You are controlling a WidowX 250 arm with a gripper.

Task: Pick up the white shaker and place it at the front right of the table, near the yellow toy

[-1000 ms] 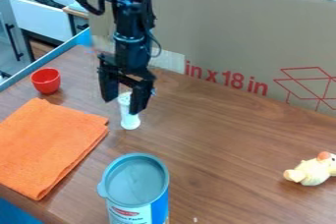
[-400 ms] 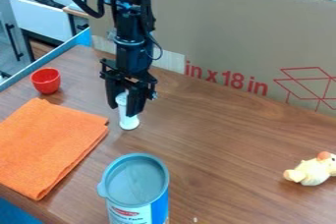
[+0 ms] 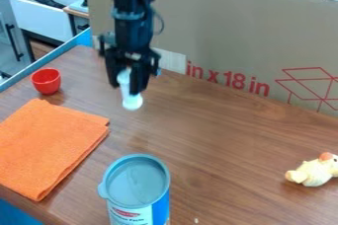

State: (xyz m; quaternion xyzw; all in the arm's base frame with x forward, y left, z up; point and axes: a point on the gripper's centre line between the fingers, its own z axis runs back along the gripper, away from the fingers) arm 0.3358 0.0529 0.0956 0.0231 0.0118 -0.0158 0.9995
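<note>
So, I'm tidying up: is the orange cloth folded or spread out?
Folded: the orange cloth shows layers overlapping near its right corner.

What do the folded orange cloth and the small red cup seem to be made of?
Orange cloth: probably soft, matt woven fabric, judging by its slightly textured surface and layered folds.

Red cup: likely smooth, glossy plastic, given its shine, though glazed ceramic is possible.

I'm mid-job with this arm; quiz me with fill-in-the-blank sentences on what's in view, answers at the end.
The object between the fingers of the gripper is coloured ____.
The folded cloth on the table is coloured ____.
The small cup is coloured ____.
Of cup, cloth and toy, the one farthest to the picture's right is the ____.

Missing words: white; orange; red; toy.
</note>
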